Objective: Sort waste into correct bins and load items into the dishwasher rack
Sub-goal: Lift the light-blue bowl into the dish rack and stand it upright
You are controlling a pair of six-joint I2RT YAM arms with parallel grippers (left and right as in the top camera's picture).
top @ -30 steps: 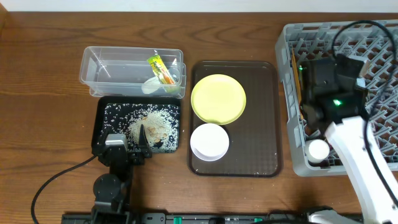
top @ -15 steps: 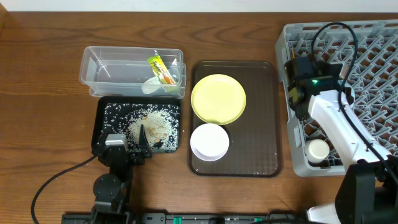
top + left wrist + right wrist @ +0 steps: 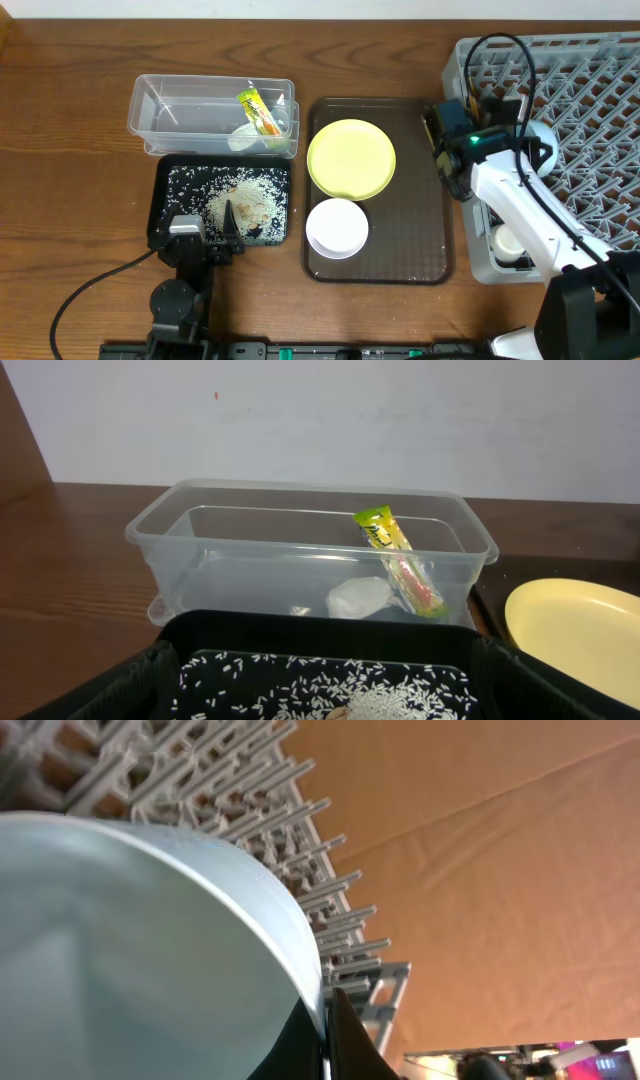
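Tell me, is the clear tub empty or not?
Not empty: a green-and-orange snack wrapper and a white crumpled scrap lie inside the clear tub.

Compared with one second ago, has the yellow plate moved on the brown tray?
No. In the overhead view the yellow plate lies at the same spot as before, on the far left part of the brown tray, beside the white bowl.

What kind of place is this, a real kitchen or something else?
Probably a test bench staged for dish clearing, not a kitchen: a wooden table holds a grey dishwasher rack, a brown serving tray and a clear tub for waste, before a plain wall.
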